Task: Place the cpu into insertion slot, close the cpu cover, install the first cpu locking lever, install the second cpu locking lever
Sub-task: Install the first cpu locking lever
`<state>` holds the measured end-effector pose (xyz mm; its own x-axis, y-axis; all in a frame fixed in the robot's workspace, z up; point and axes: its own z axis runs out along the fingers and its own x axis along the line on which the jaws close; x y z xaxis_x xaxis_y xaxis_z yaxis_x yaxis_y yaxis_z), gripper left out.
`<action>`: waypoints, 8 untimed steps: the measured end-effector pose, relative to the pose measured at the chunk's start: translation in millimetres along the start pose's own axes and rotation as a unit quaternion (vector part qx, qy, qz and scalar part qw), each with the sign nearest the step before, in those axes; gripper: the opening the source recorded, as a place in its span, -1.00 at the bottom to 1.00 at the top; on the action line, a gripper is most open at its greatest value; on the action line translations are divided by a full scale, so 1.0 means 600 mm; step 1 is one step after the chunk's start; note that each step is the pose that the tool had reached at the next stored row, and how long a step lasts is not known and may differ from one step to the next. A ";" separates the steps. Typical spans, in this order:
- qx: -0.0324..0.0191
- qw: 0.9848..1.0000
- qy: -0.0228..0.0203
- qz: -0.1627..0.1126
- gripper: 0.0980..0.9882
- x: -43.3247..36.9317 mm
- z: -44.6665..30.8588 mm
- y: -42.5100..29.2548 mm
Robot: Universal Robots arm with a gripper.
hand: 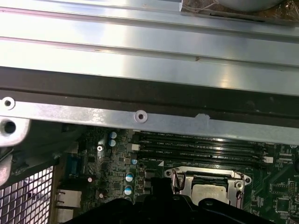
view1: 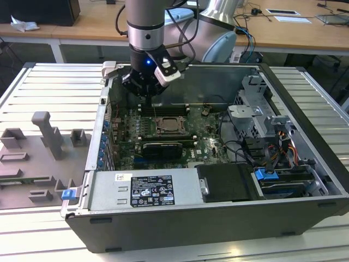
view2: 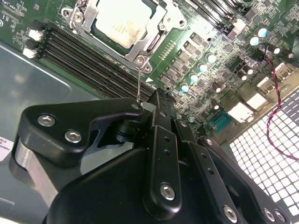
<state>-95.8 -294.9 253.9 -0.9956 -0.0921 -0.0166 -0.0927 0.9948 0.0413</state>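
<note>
Ribbed silver metal worktable (view1: 49, 87), wooden desks (view1: 98, 24) behind on white legs, even bright light, possibly overhead.

On the silver-grey power supply cover (view1: 109, 191), well apart from the gripper (view1: 146, 97) at the near side of the case: white label (view1: 151, 191) packed with black print and small marks, too fine to make out. Just beside it, small pale sticker (view1: 123, 178), equally unreadable. Close by the jaws, along the memory slots (hand: 196, 148) in the first wrist view: tiny white lettering, not legible either.
</note>
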 end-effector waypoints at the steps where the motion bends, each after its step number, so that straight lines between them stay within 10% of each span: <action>1: 0.000 1.000 0.000 0.000 -0.98 0.000 0.000 0.000; 8: 0.001 1.000 0.000 0.000 -0.98 -0.007 0.001 -0.001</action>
<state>-91.6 -294.9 253.6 -0.9956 -0.0923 -0.0165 -0.0929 0.9949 0.0387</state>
